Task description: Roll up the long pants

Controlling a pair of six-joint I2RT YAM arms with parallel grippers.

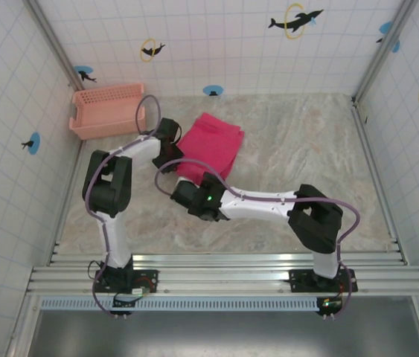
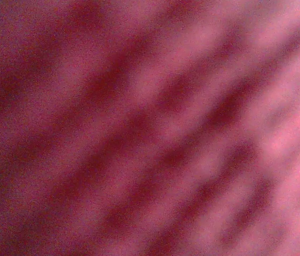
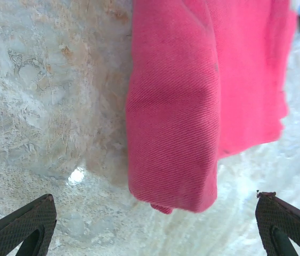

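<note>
Long pants (image 1: 210, 145) lie folded into a compact magenta slab on the table (image 1: 306, 149), left of centre toward the back wall, legs doubled over each other. At far left the salmon basket (image 1: 109, 110) sits in the rear corner, well apart from the cloth. Next across, the left gripper (image 1: 170, 152) is down at the slab's left edge, its wrist camera so close that the weave is only blurred ribs; whether those jaws have closed on the fabric I cannot tell. On to the pants themselves: in the right wrist view the near end is a rounded, thick fold, lying loose on the marbled surface. Then the right gripper (image 3: 153, 200), spread as wide as it goes, one finger (image 3: 24, 226) in each lower corner, nothing held, with the fold's end lying between the tips and clear of both. My read: the roll is hardly begun and this is the set-up for gripping the near end. Next, the right jaws should drop over that end, pinch every layer, and turn it toward the far end while the left side steadies the edge; catch only the top layer and the fold may open.
</note>
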